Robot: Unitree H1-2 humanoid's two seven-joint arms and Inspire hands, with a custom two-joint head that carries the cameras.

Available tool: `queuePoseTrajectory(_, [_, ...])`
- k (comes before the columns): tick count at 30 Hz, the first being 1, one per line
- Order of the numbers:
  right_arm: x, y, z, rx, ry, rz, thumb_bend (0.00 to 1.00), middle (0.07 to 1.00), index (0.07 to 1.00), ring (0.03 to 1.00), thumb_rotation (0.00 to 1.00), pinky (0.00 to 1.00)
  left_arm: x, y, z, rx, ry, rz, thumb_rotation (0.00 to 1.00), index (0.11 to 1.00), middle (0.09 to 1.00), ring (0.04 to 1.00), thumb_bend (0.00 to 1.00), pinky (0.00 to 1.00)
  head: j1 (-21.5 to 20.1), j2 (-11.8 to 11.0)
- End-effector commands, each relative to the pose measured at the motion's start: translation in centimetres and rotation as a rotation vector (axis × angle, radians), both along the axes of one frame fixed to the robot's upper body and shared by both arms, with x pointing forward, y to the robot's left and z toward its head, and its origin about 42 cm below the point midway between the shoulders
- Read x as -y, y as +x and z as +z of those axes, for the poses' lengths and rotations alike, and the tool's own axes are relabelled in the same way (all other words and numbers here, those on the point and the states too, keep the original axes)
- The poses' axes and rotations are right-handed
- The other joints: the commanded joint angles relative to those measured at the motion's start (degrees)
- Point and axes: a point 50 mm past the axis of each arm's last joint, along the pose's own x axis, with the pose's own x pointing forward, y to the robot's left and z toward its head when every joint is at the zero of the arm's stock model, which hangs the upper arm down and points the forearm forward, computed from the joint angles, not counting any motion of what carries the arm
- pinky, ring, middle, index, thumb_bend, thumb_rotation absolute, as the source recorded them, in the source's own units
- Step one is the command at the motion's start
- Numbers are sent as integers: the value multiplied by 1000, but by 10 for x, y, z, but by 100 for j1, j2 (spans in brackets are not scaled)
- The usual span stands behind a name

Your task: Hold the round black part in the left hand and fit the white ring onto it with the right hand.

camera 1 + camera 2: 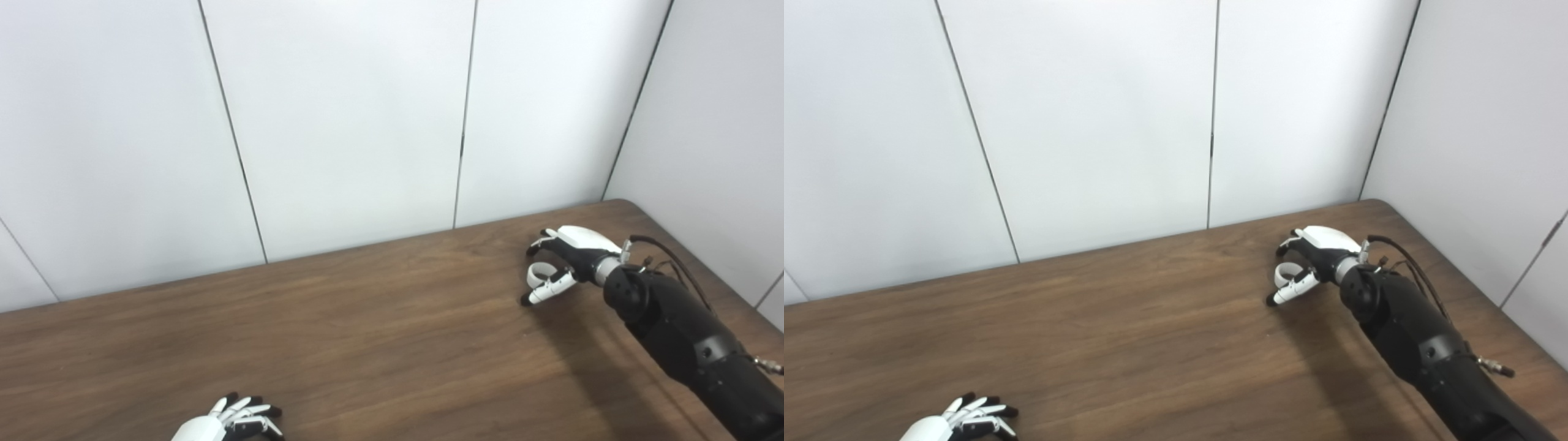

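early on: the right hand (566,263) has its fingers closed around the ring (540,274), the left hand (229,421) lies open and empty, and no black part is in view.

The table (367,331) stands against the wall panels (343,122), which are behind it and at its right. The right hand (560,263) is over the far right part of the table, with the ring (541,274) between its fingers. The left hand (229,419) is at the near edge, left of centre, well apart.
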Motion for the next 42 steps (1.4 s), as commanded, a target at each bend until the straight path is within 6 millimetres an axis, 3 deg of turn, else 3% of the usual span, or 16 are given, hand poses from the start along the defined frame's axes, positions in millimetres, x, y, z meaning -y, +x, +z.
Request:
queuePoseTrajectory(1, [17,-4,13,-11,-36,-26,1000,1000,804,1000,408,1000,-5,-1,9,25,11,-3,39,481,804,915,517,1000,-3,10])
queuePoseTrajectory(19, [31,-15,19,-32,-42,-46,996,1000,819,1000,343,1000,-7,0,10,28,9,-2,38,481,802,913,517,1000,-33,24])
queuePoseTrajectory(35, [22,-13,13,49,-83,-27,962,1000,773,1000,309,1000,-6,1,9,24,11,-1,39,481,804,917,517,1000,21,12])
queuePoseTrajectory(42, [22,-13,9,55,-77,-19,973,1000,768,1000,340,1000,-5,0,9,22,11,-3,39,481,807,922,518,1000,40,18])
